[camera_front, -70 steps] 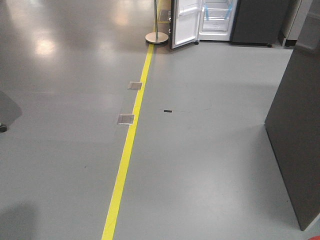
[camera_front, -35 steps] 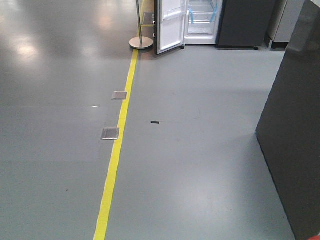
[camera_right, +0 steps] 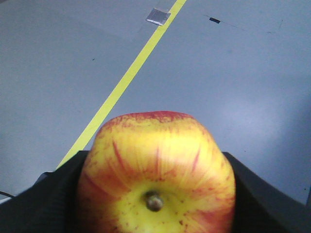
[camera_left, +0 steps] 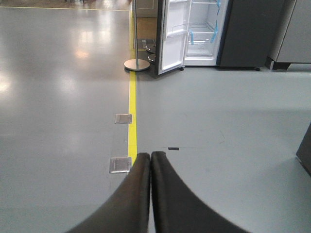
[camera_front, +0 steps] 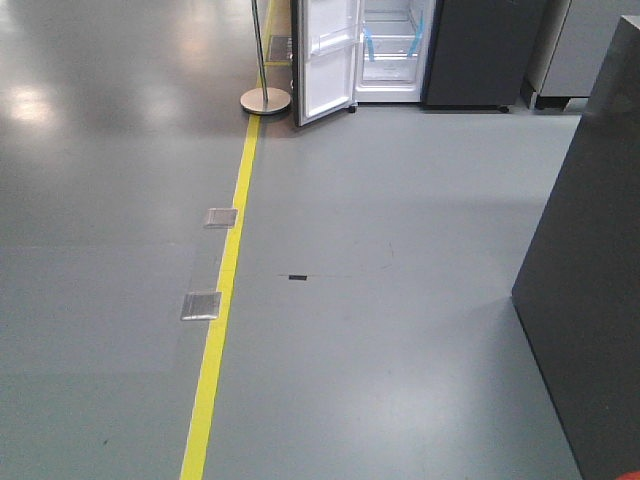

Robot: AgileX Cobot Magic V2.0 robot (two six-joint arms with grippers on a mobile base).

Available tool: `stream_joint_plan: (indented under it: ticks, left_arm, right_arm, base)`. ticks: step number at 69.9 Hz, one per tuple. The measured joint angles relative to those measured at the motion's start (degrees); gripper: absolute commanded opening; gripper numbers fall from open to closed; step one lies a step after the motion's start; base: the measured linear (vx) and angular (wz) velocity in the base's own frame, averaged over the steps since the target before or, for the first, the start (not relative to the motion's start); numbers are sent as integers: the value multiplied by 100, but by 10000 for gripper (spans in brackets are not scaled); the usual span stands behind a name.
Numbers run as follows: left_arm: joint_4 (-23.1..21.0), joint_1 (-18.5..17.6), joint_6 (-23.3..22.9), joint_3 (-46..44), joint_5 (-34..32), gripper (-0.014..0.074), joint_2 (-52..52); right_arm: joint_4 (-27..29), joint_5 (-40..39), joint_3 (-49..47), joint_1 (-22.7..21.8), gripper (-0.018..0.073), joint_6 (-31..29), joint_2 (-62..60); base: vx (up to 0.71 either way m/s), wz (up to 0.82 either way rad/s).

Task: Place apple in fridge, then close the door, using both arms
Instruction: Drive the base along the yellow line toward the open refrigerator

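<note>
Left gripper [camera_left: 150, 158]: two black fingers [camera_left: 138, 194] pressed together along their length, nothing between them. It points out over bare grey floor.

Ahead of its tips and just to their left, a yellow line [camera_left: 132, 121] runs straight away across the floor. One metal plate [camera_left: 120, 165] sits just left of the tips, touching the line's left edge. A second plate [camera_left: 123, 118] lies further ahead on the same side. A small black mark [camera_left: 173, 148] lies just ahead and to the right.

Far ahead and a little right stands the fridge [camera_left: 206, 29], open, with white shelves and blue tape strips inside. Its door [camera_left: 171, 36] swings out on the left, white inner face showing. A silver pole [camera_left: 136, 64] on a round base stands just left of the door, at the far end of the line.

Right gripper [camera_right: 153, 155]: clamped on the apple [camera_right: 155, 172], black fingers [camera_right: 265, 199] hugging both sides. The apple fills the space between them, stem end toward the wrist camera, yellow around the stem and streaked red toward the top. Beyond it the line [camera_right: 121, 82] slants away to the upper right, with a plate [camera_right: 158, 16] and the mark [camera_right: 214, 20] far ahead.

Front camera: neither arm in view, just a red sliver of the apple in the bottom right corner. The door [camera_front: 325, 60] stands open at the far end of the floor. A dark cabinet [camera_front: 590, 280] rises close on the right edge, well apart from the fridge [camera_front: 395, 50].
</note>
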Motion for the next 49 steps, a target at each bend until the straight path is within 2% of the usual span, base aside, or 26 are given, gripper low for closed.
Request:
stream_joint_plan:
  ticks: [49]
  left_arm:
    - [0, 0, 0, 0, 0, -6, 0]
  right_arm:
    - [0, 0, 0, 0, 381, 0, 0]
  base:
    - [34, -5]
